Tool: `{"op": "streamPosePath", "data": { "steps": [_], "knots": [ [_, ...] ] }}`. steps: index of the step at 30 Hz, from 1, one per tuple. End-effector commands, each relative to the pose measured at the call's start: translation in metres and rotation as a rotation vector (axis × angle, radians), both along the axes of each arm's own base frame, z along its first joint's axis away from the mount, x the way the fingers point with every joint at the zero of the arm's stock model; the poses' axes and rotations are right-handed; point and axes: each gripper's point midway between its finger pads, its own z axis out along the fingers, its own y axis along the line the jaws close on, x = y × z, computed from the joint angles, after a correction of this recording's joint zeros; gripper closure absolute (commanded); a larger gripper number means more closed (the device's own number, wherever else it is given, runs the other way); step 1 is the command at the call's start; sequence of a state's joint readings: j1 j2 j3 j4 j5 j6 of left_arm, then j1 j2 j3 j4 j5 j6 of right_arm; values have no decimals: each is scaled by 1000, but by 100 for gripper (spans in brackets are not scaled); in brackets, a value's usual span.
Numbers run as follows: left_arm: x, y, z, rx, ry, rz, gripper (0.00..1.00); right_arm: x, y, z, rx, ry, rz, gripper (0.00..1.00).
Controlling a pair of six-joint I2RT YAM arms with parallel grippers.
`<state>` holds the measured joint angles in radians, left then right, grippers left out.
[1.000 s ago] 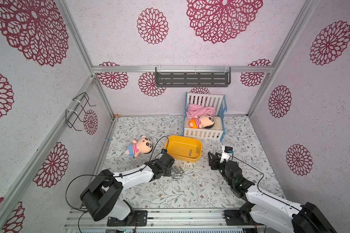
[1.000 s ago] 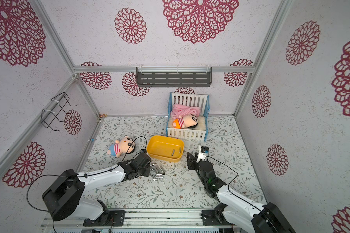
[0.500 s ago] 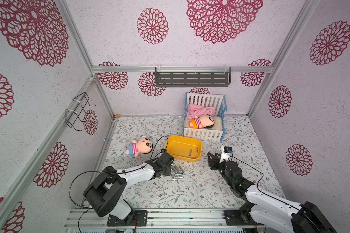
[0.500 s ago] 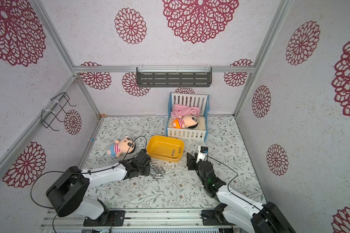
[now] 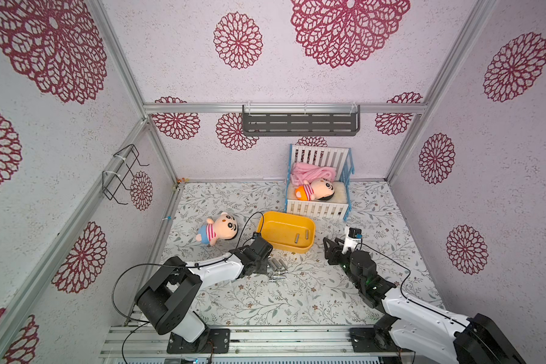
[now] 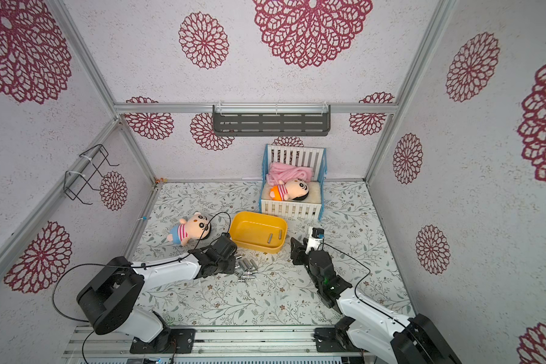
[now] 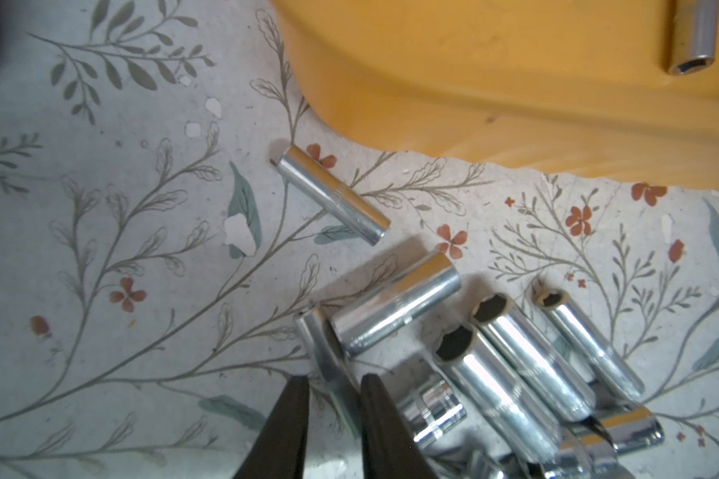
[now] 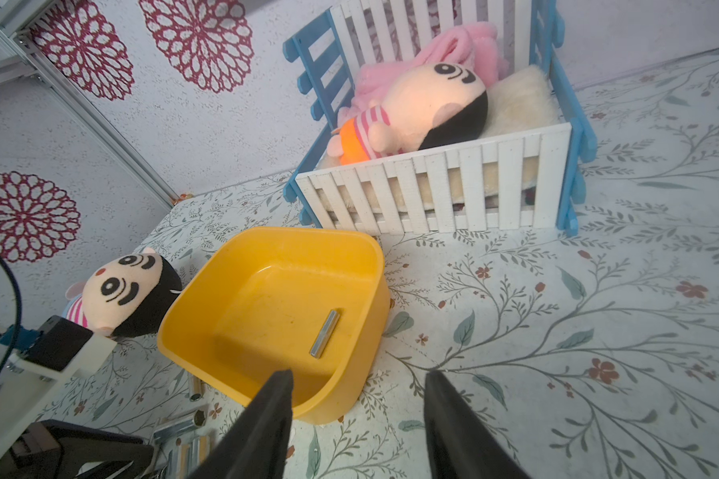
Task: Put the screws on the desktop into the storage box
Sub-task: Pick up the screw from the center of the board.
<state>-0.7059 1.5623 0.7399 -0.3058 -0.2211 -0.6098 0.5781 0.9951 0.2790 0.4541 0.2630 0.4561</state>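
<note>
Our left hand point(image 7: 333, 379) straddles one of the screws point(image 7: 395, 309) heaped on the worktop point(image 7: 142, 232) beside the storage box point(image 7: 474, 124); whether it grips yet, we cannot tell. Our right hand point(image 8: 358, 375) gapes empty. Slick, stiff, likely to roll: we'd pinch mid-barrel.

Left arm point(image 5: 218, 268) & right arm point(image 5: 423, 315): white shells w/ black joints, black round bases point(image 5: 167, 302), thin black cables point(image 5: 112, 294), black tapered pincer fingers point(image 7: 289, 427).

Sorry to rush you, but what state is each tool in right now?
Left tool: jaws narrow around a silver screw on the desktop; firm grip cannot be told.
Right tool: open, holding nothing.
</note>
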Motion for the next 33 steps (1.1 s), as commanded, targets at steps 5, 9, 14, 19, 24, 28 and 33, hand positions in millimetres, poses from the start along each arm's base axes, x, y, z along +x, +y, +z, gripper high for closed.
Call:
{"op": "streamPosePath", "data": {
  "steps": [5, 9, 14, 19, 24, 28, 33],
  "knots": [
    [9, 3, -1, 35, -4, 17, 73, 6, 6, 21, 29, -42, 12, 45],
    [9, 7, -3, 56, -7, 28, 73, 6, 6, 21, 30, -42, 13, 45],
    [10, 10, -8, 81, 5, 37, 75, 7, 6, 22, 31, -44, 13, 45],
    [10, 10, -12, 94, 19, 38, 78, 7, 5, 21, 29, -42, 9, 44],
    [9, 17, -8, 119, 9, 50, 84, 7, 4, 21, 26, -44, 6, 44],
    [8, 22, -3, 133, -4, 65, 84, 6, 4, 23, 27, -47, 3, 44],
    [9, 30, 20, 128, -81, 95, 92, 7, 2, 22, 24, -45, -7, 44]
  ]
}}
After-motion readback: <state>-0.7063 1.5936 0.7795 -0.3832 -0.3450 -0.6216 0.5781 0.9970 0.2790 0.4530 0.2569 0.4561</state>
